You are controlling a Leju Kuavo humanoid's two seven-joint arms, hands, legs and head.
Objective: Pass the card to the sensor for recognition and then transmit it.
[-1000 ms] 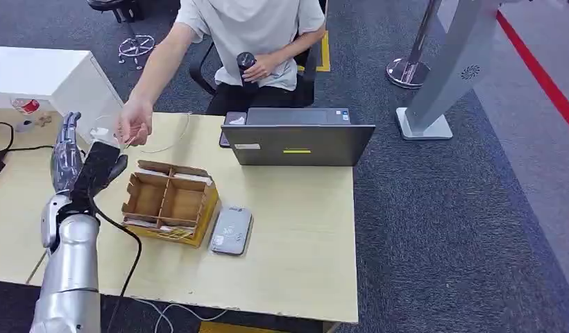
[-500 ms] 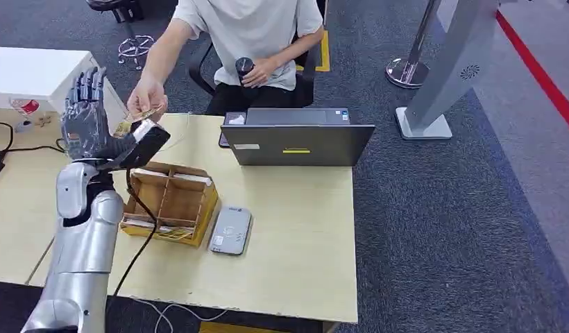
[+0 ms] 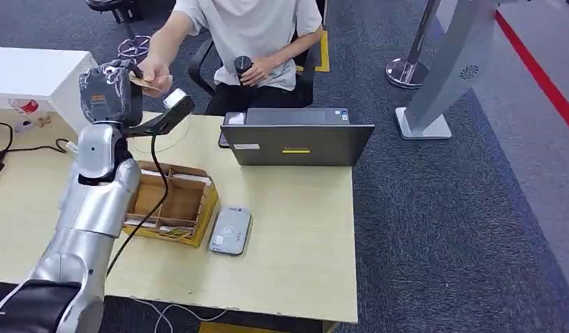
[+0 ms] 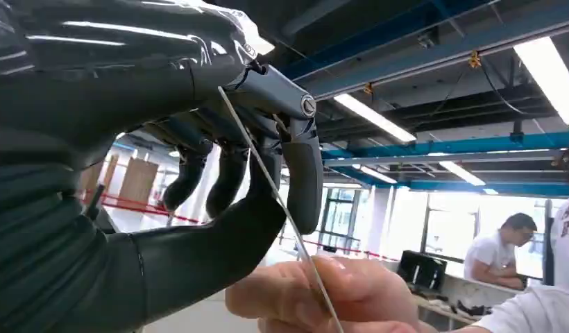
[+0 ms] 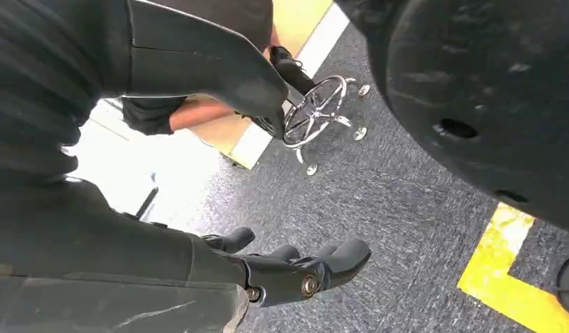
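A pale wooden surface (image 3: 295, 229) stands on grey carpet, with a seated person (image 3: 247, 28) at its far edge, at 12 o'clock. The left hand (image 3: 112, 94) is raised high at about 10 o'clock, above the surface's far left part. In the left wrist view its fingers (image 4: 295, 159) curl around the card (image 4: 268, 187), seen edge-on as a thin line, while the person's hand (image 4: 323, 295) pinches the card's other end. From the head view the card (image 3: 141, 81) sits between the two hands. A divided box (image 3: 172, 202) lies at 11 o'clock, the sensor (image 3: 231, 230) just beside it, a laptop (image 3: 297, 142) beyond. The right hand (image 5: 295, 270) hangs over carpet, fingers loosely bent, holding nothing.
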